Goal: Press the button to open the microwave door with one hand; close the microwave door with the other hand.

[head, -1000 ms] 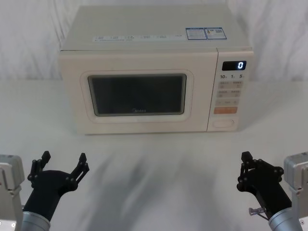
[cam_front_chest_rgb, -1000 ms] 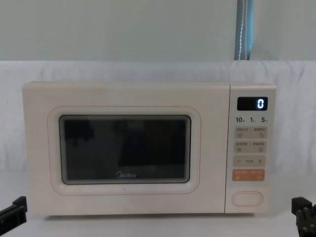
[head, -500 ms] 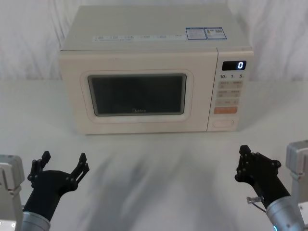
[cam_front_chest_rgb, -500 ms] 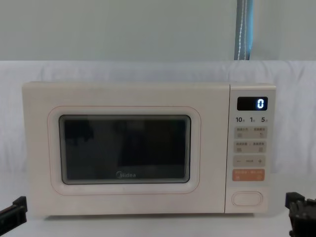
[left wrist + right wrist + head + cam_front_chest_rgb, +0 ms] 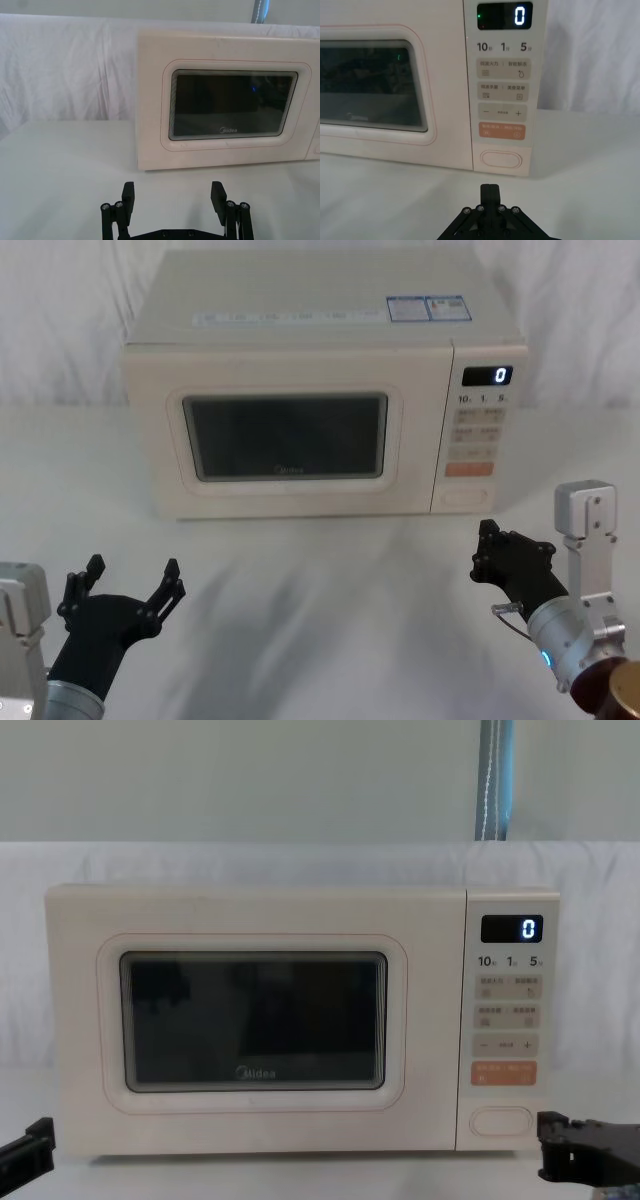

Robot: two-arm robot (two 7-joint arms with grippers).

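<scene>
The microwave door (image 5: 285, 436), cream with a dark rounded window, is seen shut on the white desk (image 5: 330, 580). The wide cream pill-shaped button (image 5: 501, 159) sits lowest on the control panel (image 5: 502, 85), under an orange key (image 5: 502, 131). The right gripper (image 5: 490, 187) is held before the button with jaws clenched; the left gripper (image 5: 131, 577) is parked low, jaws spread

Bright, even light — soft shadows, sharp

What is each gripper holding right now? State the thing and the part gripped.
Nothing. The left gripper is open and empty; the right gripper is shut on nothing, short of the microwave.
</scene>
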